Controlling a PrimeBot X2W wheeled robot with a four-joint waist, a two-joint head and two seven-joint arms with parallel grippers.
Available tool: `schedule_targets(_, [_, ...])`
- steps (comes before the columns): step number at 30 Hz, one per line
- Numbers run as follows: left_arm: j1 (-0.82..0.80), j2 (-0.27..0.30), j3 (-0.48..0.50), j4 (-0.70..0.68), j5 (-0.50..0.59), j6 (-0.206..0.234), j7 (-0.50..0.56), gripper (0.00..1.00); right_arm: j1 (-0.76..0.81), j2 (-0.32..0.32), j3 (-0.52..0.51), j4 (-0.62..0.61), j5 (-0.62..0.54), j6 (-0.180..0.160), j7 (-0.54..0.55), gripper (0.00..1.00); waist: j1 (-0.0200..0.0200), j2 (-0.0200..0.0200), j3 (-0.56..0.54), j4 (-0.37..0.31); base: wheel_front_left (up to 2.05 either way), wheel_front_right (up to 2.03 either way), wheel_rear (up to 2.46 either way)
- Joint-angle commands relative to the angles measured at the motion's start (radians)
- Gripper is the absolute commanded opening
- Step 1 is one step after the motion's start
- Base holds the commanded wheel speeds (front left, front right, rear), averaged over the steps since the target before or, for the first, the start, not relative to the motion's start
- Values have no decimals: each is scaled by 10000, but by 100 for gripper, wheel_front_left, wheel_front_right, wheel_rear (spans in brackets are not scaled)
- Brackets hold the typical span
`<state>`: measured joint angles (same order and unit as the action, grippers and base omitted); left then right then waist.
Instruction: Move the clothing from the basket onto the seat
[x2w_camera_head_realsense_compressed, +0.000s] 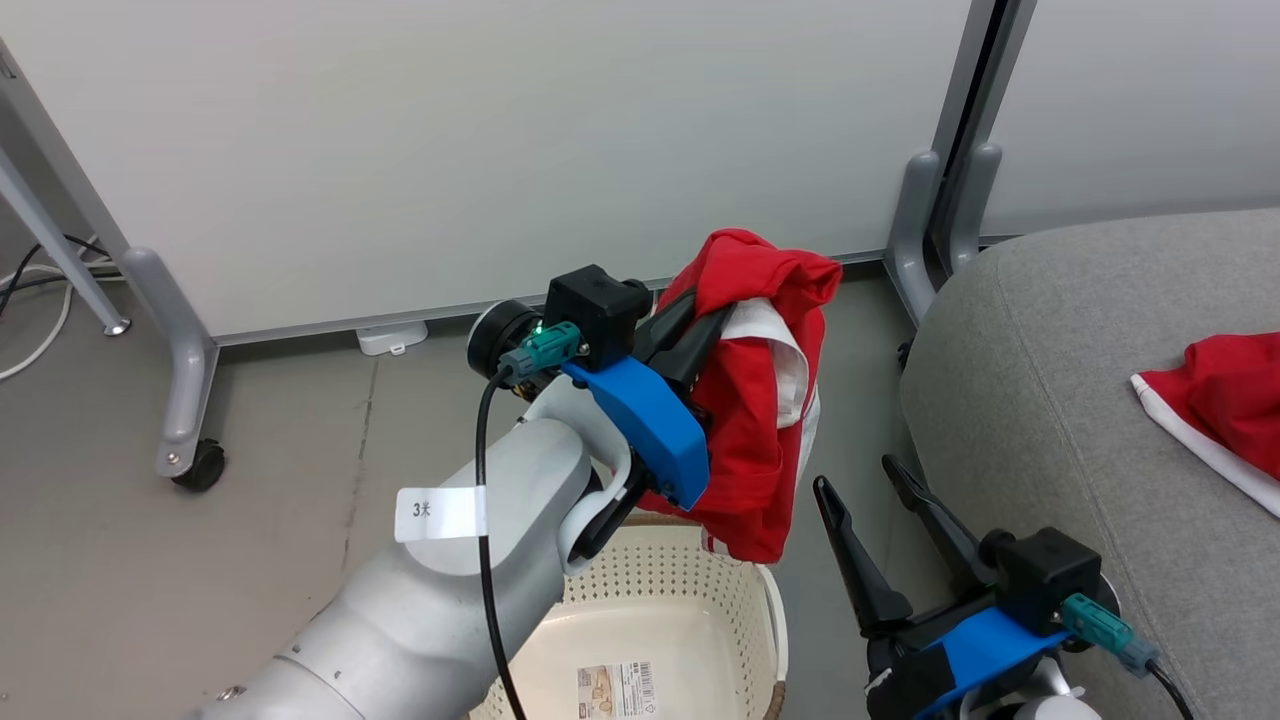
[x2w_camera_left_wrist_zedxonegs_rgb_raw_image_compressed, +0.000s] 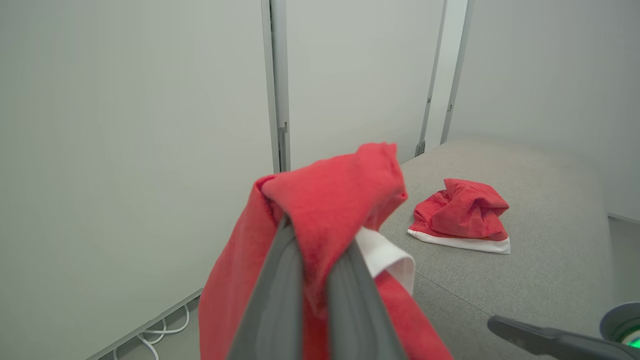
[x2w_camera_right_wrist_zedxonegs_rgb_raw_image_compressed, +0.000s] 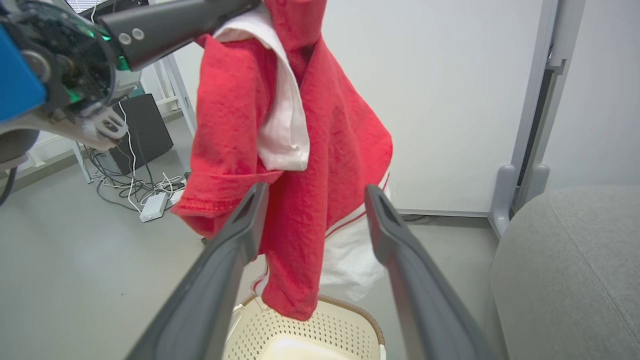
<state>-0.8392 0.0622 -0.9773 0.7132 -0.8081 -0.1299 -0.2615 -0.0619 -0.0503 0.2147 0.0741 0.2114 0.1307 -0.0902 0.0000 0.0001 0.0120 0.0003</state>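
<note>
Left gripper (x2w_camera_head_realsense_compressed: 705, 335) high above the basket (x2w_camera_head_realsense_compressed: 700, 590), clenched on a red garment (x2w_camera_head_realsense_compressed: 760, 420), right gripper (x2w_camera_head_realsense_compressed: 855, 474) beside the basket, pointing level, jaws spread, empty

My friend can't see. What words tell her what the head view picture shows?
The left tool pinches a red garment in the air above the white basket. A second red garment lies on the grey seat at the right, and the right tool is open beside the seat.
</note>
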Motion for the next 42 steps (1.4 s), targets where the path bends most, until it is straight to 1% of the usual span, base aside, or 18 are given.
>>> schedule_targets(1, [-184,22,14,-35,10,-11,-54,0,-104,-2,9,3,8,1,3,100,0,-1,38,-19,0,0,0])
schedule_targets(8, [-244,3,-106,-93,-35,-11,-54,0,-860,-2,169,413,-11,1,266,100,0,-1,226,-116,0,0,0])
schedule_targets(17, [-327,-35,-372,-175,-134,-11,-54,0,-2060,-2,16,1669,77,1,370,100,0,-1,368,-175,0,0,0])
schedule_targets(26, [-338,-84,-597,-246,-285,-12,-54,0,-3211,-2,608,2975,512,1,292,100,0,-1,346,-192,0,0,0])
schedule_targets(32, [-370,-95,-741,-292,-409,-12,-54,0,-3880,-2,843,3837,599,1,203,100,0,-1,286,-227,0,0,0])
schedule_targets(37, [-387,-103,-826,-342,-476,-12,-54,0,-4345,-2,969,4608,705,1,188,100,0,-1,249,-250,0,0,0])
schedule_targets(42, [-376,-107,-907,-361,-545,-12,-54,0,-4727,-2,1324,5199,942,1,70,100,0,-1,204,-278,0,0,0])
